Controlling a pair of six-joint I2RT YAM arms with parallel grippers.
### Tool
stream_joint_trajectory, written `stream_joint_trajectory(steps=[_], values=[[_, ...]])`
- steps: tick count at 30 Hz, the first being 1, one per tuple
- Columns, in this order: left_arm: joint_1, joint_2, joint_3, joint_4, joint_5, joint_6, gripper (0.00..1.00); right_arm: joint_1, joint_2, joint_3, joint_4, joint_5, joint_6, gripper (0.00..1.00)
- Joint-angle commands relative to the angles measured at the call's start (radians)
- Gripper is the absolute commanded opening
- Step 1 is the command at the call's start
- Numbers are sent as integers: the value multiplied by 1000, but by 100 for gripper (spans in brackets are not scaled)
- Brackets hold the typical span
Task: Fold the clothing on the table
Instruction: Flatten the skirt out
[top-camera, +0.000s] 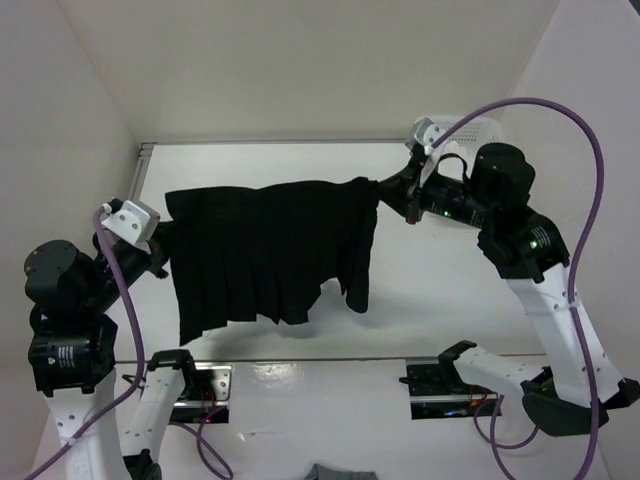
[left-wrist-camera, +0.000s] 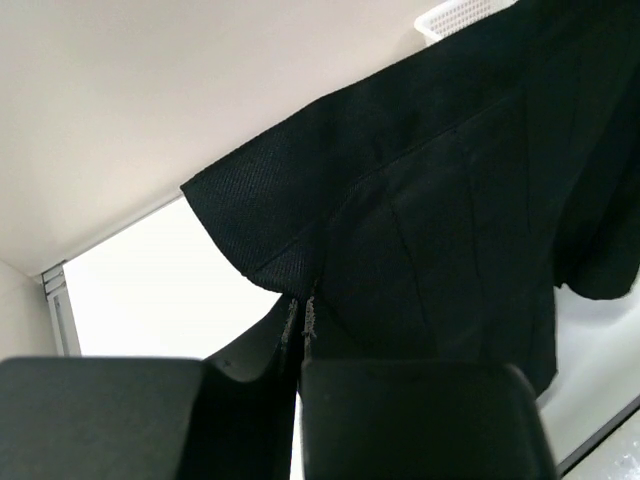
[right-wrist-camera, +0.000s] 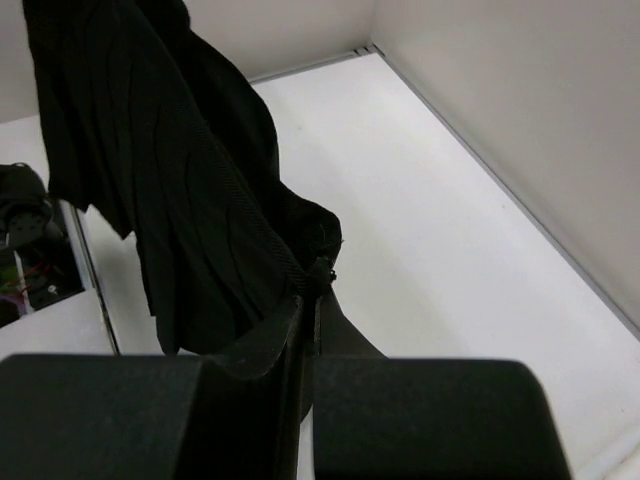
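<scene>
The clothing (top-camera: 270, 250), a black pleated skirt, hangs stretched in the air between my two grippers above the white table (top-camera: 440, 290). My left gripper (top-camera: 162, 243) is shut on the skirt's left end, and the left wrist view shows its jaws (left-wrist-camera: 300, 315) pinched on the waistband corner of the clothing (left-wrist-camera: 450, 200). My right gripper (top-camera: 392, 185) is shut on the right end of the waistband. In the right wrist view the jaws (right-wrist-camera: 315, 285) pinch the band, and the clothing (right-wrist-camera: 170, 200) droops down to the left. The hem hangs uneven, longest at the left.
A white mesh basket (top-camera: 470, 128) stands at the back right corner behind the right arm, also seen as the basket (left-wrist-camera: 455, 15) in the left wrist view. White walls close in the table at the back and both sides. A grey cloth (top-camera: 340, 472) lies at the near edge.
</scene>
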Motion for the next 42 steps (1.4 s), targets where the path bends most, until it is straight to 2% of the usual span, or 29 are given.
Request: stream_joint_trajectory(steps=[1,7,13,16,22,24,28,32,39,40,42], values=[[15,-16,-6,18,24,-2,0,-13,-13,-21,41,-38,-1,0],[15,10,-6,5,44,20,0,-23,-26,-67,50,-83,9,0],[15,122,-6,54,62,29,0,-23,105,-97,87,-83,18,0],[15,188,-58,113,51,47,0,-23,197,-85,98,-40,18,0],[15,425,-98,252,14,69,0,-23,398,-31,160,107,9,0],[15,527,-73,298,14,58,0,-23,465,-9,209,173,-1,0],[15,674,5,382,5,34,0,-50,584,73,245,212,-1,0],[6,853,97,406,-29,24,0,-95,695,146,288,273,-1,0],[-3,1056,186,461,-102,15,0,-104,865,263,306,359,-5,0],[-3,1076,186,461,-102,15,5,-104,901,263,306,391,7,4],[-12,1114,224,461,-122,15,30,-104,936,298,306,423,19,28]])
